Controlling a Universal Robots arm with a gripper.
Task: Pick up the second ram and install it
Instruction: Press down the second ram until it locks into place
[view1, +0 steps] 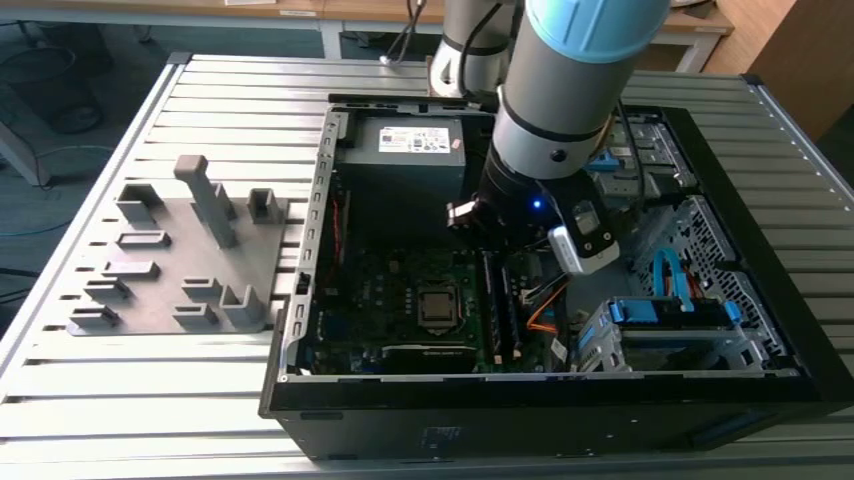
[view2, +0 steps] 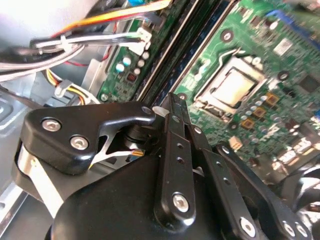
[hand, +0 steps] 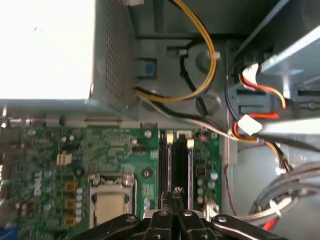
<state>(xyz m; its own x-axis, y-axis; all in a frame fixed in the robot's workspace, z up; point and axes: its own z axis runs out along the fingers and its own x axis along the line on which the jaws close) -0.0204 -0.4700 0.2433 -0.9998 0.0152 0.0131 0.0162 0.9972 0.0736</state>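
The gripper (hand: 176, 196) hovered fingers pinched together over the motherboard's (hand: 100, 150) memory slots (hand: 176, 160). The second ram (view1: 509, 310) there looked light, stiff, fragile; grip its long edges.

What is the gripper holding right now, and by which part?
Nothing that can be seen. The gripper is shut, fingertips together above the memory slots on the motherboard, with no memory stick between them.

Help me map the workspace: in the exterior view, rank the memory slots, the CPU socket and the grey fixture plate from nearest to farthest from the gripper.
1. Memory slots, just below the gripper.
2. CPU socket, toward the view's left.
3. Grey fixture plate, outside the case, far left.
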